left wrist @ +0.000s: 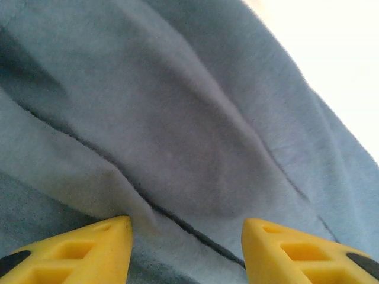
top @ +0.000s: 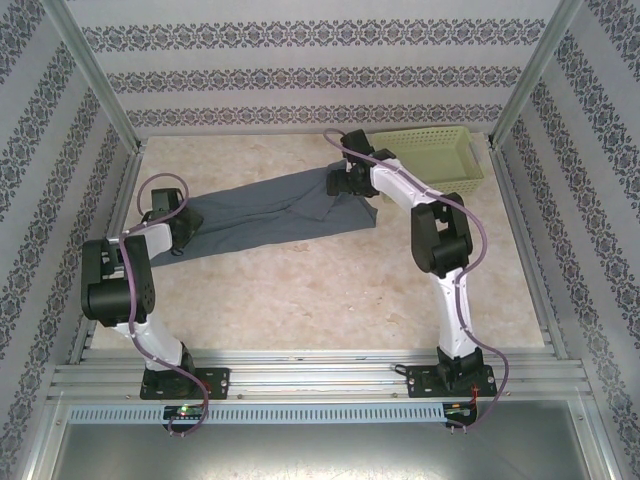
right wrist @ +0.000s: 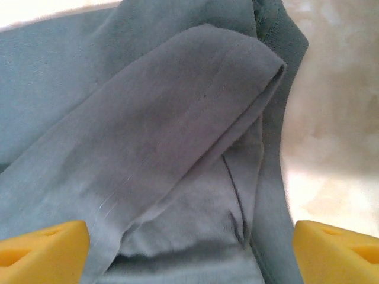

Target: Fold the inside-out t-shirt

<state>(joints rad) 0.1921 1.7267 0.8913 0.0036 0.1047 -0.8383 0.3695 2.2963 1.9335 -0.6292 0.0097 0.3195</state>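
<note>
your left fingers [left wrist: 77, 251] and right fingers [right wrist: 41, 248] stand spread, gripping nothing, the inside-out t-shirt [right wrist: 177, 118] lying between each pair.

A robot test cell in a lab; aluminium frame [top: 95, 75], wallpapered panels [top: 300, 80], marble-look tabletop [top: 300, 290].

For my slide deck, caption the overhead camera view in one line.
Overhead: left gripper and right gripper at opposite ends of a blue-grey t-shirt on the table, green basket beyond.
</note>
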